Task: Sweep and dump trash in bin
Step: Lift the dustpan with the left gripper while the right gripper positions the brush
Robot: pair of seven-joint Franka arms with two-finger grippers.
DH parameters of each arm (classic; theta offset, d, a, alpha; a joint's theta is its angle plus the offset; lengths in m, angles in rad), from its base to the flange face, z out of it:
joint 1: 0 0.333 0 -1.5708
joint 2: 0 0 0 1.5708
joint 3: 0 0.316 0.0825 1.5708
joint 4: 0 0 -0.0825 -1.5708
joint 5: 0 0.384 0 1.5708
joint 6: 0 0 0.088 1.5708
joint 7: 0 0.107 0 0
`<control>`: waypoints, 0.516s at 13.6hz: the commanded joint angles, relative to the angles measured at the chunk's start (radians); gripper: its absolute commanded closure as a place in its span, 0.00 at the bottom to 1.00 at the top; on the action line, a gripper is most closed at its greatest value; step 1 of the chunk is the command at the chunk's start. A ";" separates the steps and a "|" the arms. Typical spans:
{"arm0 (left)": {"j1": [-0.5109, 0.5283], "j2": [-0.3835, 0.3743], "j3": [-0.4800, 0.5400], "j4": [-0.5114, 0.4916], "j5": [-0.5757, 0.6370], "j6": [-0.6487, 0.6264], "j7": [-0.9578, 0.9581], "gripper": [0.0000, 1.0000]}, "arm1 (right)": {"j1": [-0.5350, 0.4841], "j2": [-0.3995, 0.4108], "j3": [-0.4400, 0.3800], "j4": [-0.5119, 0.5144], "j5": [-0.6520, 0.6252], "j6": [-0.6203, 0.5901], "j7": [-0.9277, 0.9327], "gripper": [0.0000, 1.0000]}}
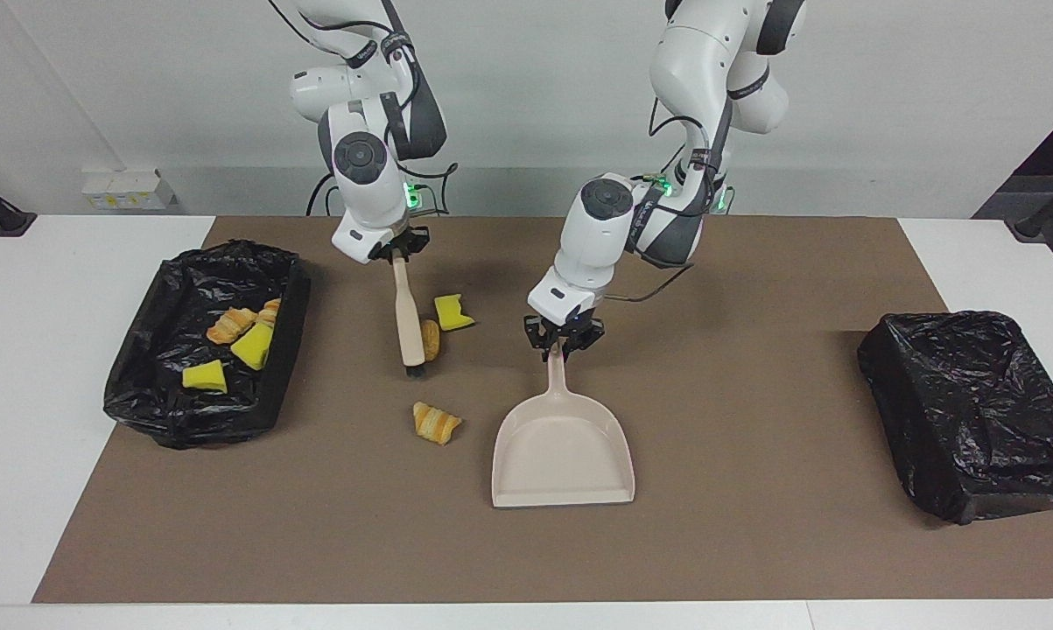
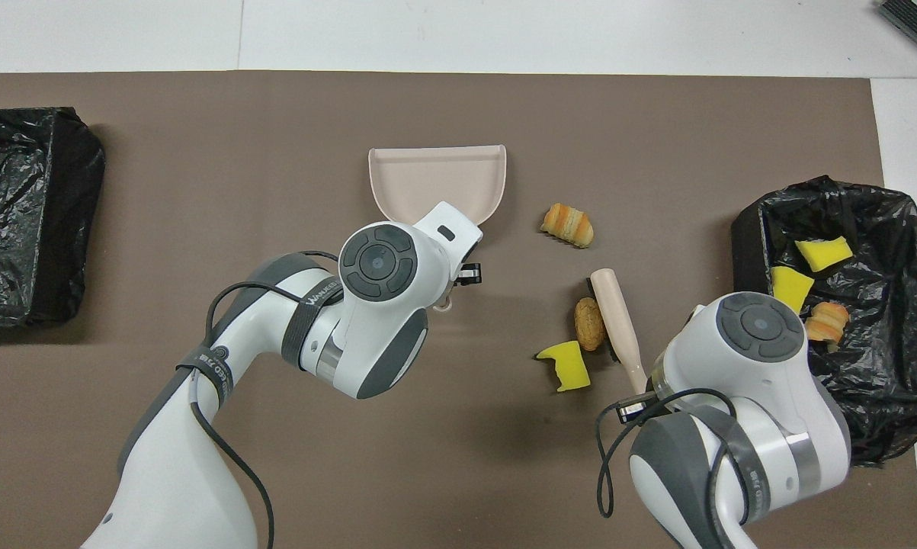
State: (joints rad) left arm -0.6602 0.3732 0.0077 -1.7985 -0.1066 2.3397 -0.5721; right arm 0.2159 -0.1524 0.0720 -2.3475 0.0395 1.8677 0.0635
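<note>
A beige dustpan lies flat mid-table, its mouth facing away from the robots. My left gripper is shut on the tip of its handle. My right gripper is shut on the handle of a beige brush. The brush's black bristles rest on the mat against a brown bread roll. The roll touches a yellow sponge chunk. A croissant bit lies apart, between the brush and the dustpan.
A black-lined bin at the right arm's end holds several trash pieces. A second black-bagged bin sits at the left arm's end. A brown mat covers the white table.
</note>
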 commanded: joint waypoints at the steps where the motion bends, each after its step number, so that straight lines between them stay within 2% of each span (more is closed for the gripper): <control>1: 0.040 -0.069 0.011 -0.022 0.004 -0.106 0.136 1.00 | 0.009 -0.007 0.005 0.019 -0.025 -0.034 0.007 1.00; 2: 0.065 -0.091 0.009 -0.022 0.004 -0.146 0.238 1.00 | 0.014 -0.009 0.005 0.043 -0.062 -0.074 0.025 1.00; 4: 0.108 -0.118 0.009 -0.022 0.004 -0.200 0.438 1.00 | 0.014 -0.018 0.006 0.033 -0.137 -0.079 0.033 1.00; 7: 0.177 -0.128 0.009 -0.019 0.002 -0.212 0.679 1.00 | 0.016 -0.079 0.008 -0.045 -0.129 -0.094 0.024 1.00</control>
State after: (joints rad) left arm -0.5180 0.2709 0.0227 -1.7983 -0.1045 2.1407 -0.0101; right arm 0.2313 -0.1718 0.0726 -2.3323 -0.0810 1.7778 0.0745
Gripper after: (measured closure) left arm 0.683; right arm 0.731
